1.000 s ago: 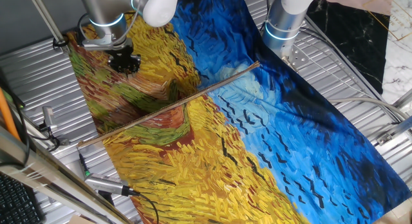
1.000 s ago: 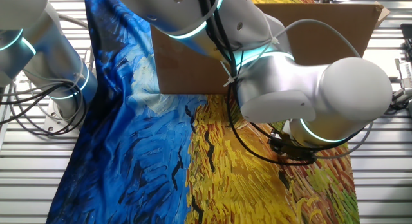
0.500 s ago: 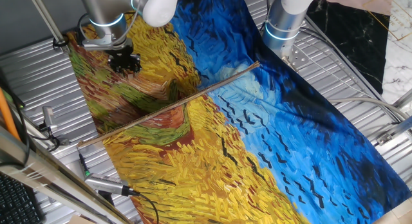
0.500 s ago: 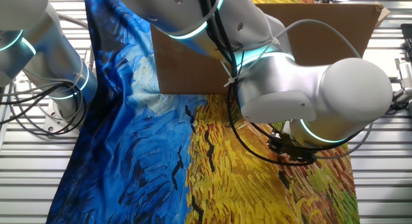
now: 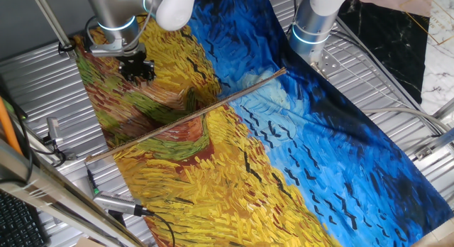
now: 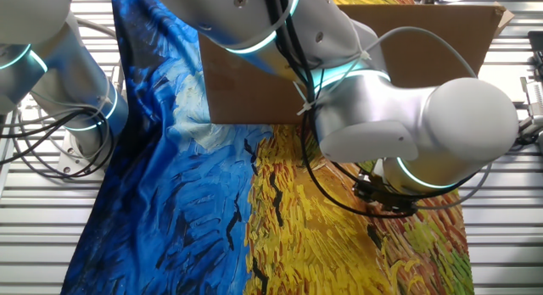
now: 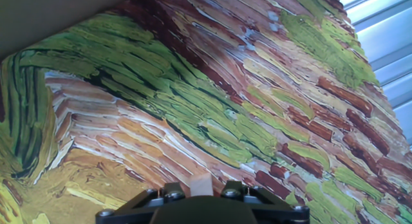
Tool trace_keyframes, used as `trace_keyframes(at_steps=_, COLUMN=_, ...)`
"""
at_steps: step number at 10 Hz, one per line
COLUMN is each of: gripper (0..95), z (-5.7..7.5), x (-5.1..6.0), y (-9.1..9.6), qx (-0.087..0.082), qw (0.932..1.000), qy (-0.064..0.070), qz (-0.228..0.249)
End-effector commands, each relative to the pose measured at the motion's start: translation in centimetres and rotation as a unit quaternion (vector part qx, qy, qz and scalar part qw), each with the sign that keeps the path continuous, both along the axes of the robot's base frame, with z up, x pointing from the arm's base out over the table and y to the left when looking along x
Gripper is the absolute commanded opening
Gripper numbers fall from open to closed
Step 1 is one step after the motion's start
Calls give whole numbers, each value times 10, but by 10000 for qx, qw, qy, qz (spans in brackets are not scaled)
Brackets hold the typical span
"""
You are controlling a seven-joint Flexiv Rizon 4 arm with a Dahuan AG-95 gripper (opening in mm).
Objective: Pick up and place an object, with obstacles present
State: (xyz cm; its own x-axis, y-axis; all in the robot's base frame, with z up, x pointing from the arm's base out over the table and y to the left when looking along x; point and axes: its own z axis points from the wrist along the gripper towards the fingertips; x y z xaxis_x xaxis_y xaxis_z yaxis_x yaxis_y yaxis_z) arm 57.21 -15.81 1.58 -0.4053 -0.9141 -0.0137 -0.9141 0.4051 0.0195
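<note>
Shown at the release: the claw (image 7: 201, 193) is opening around the object (image 7: 199, 184), a tiny pale tan block loose between its jaws in the hand view and resting on the painted cloth (image 5: 284, 155) covering the bench. Judged next: finish opening and lift away from the block, keeping clear of the cardboard wall (image 6: 356, 58).

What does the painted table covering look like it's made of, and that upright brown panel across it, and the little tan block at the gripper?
Table covering: printed cloth, matte; its edges drape and ripple. Upright panel: probably cardboard, flat dull brown, thin edge. Tan block: pale, matte, possibly wood or foam; too little shows at the gripper.
</note>
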Motion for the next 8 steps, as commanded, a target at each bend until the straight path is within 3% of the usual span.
trace_keyframes(at_steps=1, gripper=380, z=0, x=0, y=1, qx=-24, qw=10000, qy=-1, qz=-8)
trace_keyframes(at_steps=6, gripper=380, z=-1, x=0, y=1, qx=-36, qw=10000, qy=3, qz=-53)
trace_keyframes(at_steps=7, gripper=190, z=-1, x=0, y=1, qx=-37, qw=10000, qy=3, qz=-53)
trace_keyframes(at_steps=8, gripper=190, z=-1, x=0, y=1, qx=-37, qw=10000, qy=3, qz=-54)
